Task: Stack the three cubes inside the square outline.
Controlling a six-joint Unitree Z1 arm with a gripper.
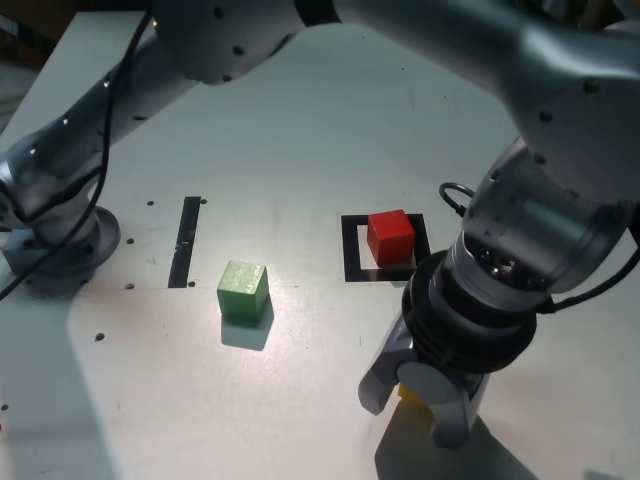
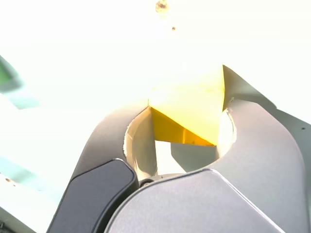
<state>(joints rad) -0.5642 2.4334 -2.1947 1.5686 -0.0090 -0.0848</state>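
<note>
Gripper (image 1: 420, 400) jaws pinch the yellow cube (image 2: 187, 114) at desk (image 1: 300, 130) level, ready to carry onto the red cube (image 1: 390, 236) inside the square outline (image 1: 354, 250).

Robotics lab: white perforated tabletop (image 1: 330, 130), black tape strip (image 1: 186, 241), bolted arm base (image 1: 62, 245)

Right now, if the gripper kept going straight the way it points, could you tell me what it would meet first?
The gripper points down with the yellow cube between its jaws, apparently gripped. Straight on, the cube would probably meet the white table first, though the height is unclear.
</note>
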